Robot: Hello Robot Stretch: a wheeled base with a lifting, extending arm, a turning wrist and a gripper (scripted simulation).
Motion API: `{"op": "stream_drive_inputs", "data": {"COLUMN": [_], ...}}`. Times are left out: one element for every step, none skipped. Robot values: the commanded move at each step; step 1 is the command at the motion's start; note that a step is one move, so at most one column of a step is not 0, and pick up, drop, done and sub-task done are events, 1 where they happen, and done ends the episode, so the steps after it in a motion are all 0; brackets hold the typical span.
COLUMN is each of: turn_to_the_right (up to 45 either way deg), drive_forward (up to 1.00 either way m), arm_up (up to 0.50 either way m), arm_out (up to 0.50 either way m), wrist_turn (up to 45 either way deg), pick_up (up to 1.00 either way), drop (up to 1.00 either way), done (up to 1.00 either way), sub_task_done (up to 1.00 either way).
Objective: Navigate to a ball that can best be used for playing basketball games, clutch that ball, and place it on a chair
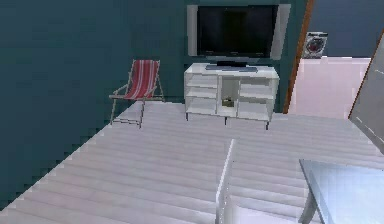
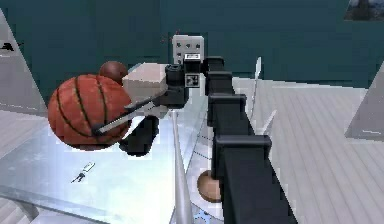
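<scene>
Basketball, orange with black seams, at the finger end of the gripper, left in the arm side view, against a glass table. Whether the ball is held or rests on the glass cannot be told, nor how the jaws stand. Forward view: red-striped deck chair far left, white chair near.

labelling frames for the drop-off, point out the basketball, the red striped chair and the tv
basketball (image 2: 80, 105): arm side view, middle of its orange surface
red striped chair (image 1: 143, 78): forward view, on its striped fabric
tv (image 1: 236, 30): forward view, centre of the dark screen
</scene>
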Motion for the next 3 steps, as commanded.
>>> {"op": "stream_drive_inputs", "data": {"turn_to_the_right": [0.0, 0.0, 0.0], "drive_forward": [0.00, 0.00, 0.00], "arm_up": [0.00, 0.00, 0.00], "arm_out": [0.00, 0.00, -0.30], "wrist_turn": [-45.0, -9.0, 0.0], "pick_up": [0.00, 0.00, 0.00], "drop": [0.00, 0.00, 0.00], "done": [0.00, 0.00, 0.00], "sub_task_done": [0.00, 0.00, 0.00]}}
